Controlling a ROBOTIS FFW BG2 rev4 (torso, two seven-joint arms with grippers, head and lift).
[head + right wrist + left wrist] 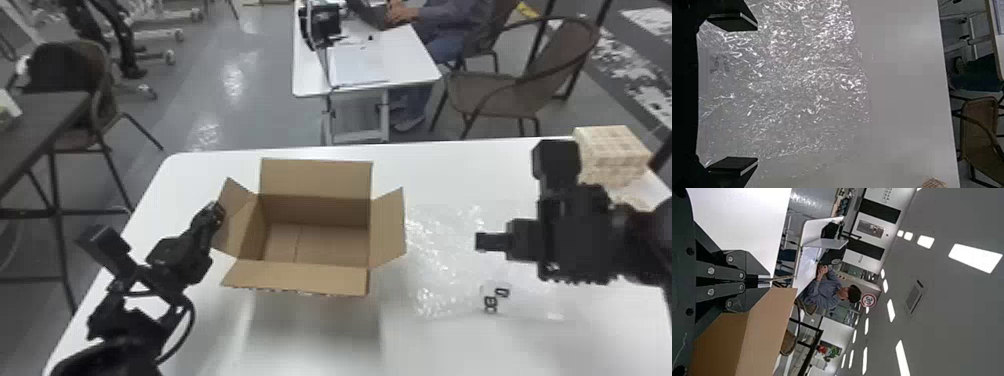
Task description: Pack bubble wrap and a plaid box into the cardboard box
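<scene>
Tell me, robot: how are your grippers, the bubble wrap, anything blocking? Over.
Left gripper shut at left flap of cardboard box. Right gripper open above bubble wrap, spread on table. Box empty; nothing seen blocking its opening.

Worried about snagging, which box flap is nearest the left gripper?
The left flap in the head view, right by the left gripper; far flap, right flap and near flap are farther.

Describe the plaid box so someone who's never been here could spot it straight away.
Find the white table and go to its far right corner. There, beyond the clear bubble wrap, sits the plaid box. It is cream and checked, unlike the plain brown, open cardboard box.
</scene>
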